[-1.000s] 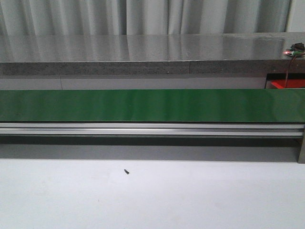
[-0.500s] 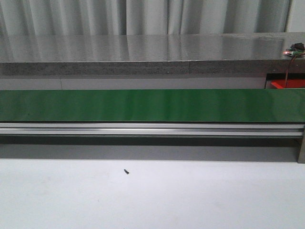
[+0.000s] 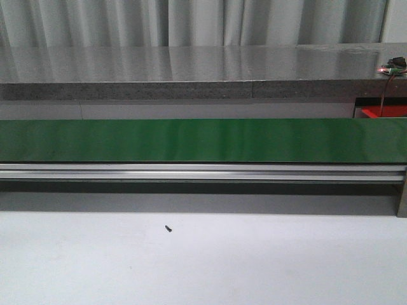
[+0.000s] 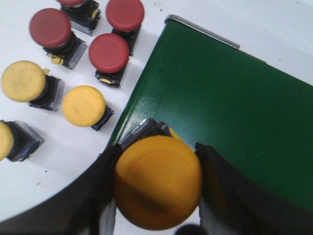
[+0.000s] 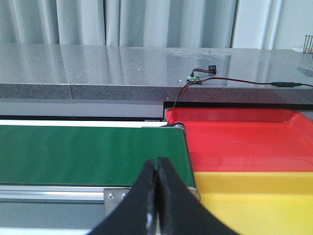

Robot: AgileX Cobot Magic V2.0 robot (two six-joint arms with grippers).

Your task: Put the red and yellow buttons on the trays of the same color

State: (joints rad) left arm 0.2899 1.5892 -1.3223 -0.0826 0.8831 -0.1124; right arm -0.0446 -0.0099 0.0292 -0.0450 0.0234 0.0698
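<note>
Where the front view looks forward over the table, a long green conveyor belt (image 3: 203, 140) is seen running across the picture, carried on an aluminium rail (image 3: 203, 171). Behind it a grey stone counter (image 3: 191, 70) is backed by pale curtains (image 3: 191, 22). A small dark screw (image 3: 168, 228) lies on the white table (image 3: 254, 260) in front of the belt. At the far right a corner of the red tray (image 3: 383, 112) is just visible past the end of the belt, with a thin wire hanging near it. No arm or gripper is shown in this view.

In the left wrist view, the left gripper (image 4: 157, 188) is pinched on a yellow button (image 4: 157, 187), whose domed cap is held between the two dark fingers over the edge of the green belt (image 4: 230, 107). Beside the belt, on the white surface, further buttons are set out: three red buttons (image 4: 108, 52) in full and the edge of a fourth at the frame's border, and close to them two more yellow ones (image 4: 84, 105), with part of a third cut off at the edge.

In the right wrist view, the right gripper (image 5: 157, 196) is shown with its fingers pressed together and nothing between them. Beyond it the end of the green belt is seen, and just beside that end the red tray (image 5: 244, 142) and the yellow tray (image 5: 259, 196) lie touching each other, the red one nearer the counter. A black and red wire (image 5: 215, 78) with a small board rests on the counter.
</note>
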